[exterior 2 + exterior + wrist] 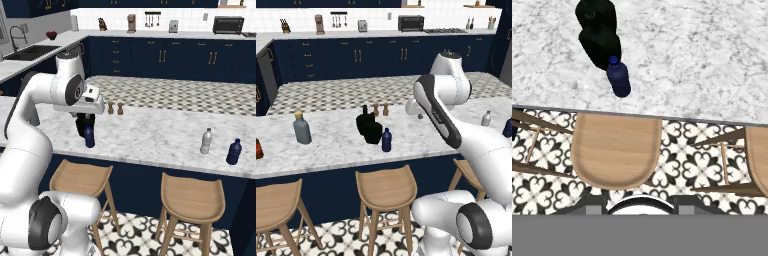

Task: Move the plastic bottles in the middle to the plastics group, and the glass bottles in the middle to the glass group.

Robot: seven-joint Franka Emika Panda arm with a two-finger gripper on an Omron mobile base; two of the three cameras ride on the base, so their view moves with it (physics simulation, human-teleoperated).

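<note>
I'm starting on the blue bottle (618,77) near the counter's (702,55) edge; next, descend. My grip's state: open, empty.

I can read no text, label, brand or number anywhere; the navy bottle (618,77) on the table (702,60) is plain.

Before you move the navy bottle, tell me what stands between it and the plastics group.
Nothing visible. The navy bottle stands near the counter's front edge, and bare marble runs from it to the silver-grey bottle and the dark blue bottle. The two black bottles sit behind it, off that line, and the brown shakers farther back.
</note>
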